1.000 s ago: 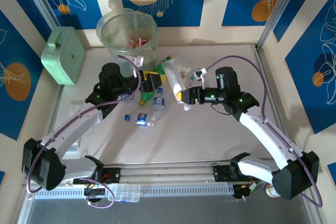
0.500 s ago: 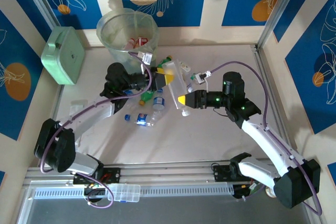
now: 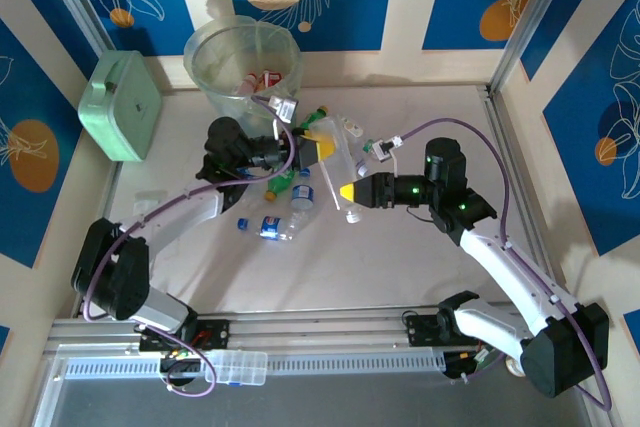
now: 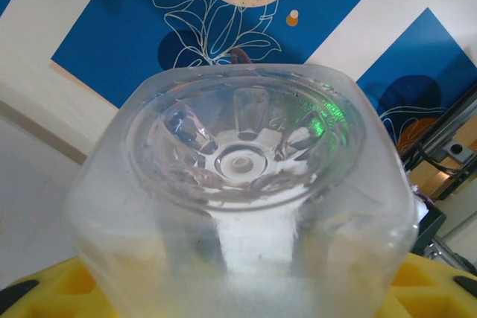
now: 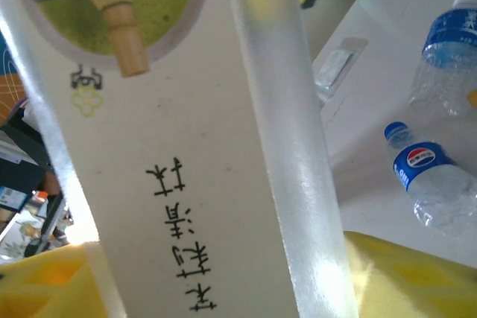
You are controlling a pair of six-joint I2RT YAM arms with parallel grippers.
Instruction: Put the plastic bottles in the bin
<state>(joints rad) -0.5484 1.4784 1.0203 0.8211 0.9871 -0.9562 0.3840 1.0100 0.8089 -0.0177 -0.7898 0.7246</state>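
Gripping clear bottle [image 3: 342, 160] at base, left tool [image 3: 321, 147]; right tool [image 3: 345, 192] straddles label, hold unclear.

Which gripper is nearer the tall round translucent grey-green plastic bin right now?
Left. The left gripper sits just below-right of the bin in the top view; the right gripper is farther right and lower.

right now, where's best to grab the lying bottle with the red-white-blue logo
Take the bottle across its clear body beside the label, probably from straight above: it lies on its side on the table, so its rounded flanks face sideways.
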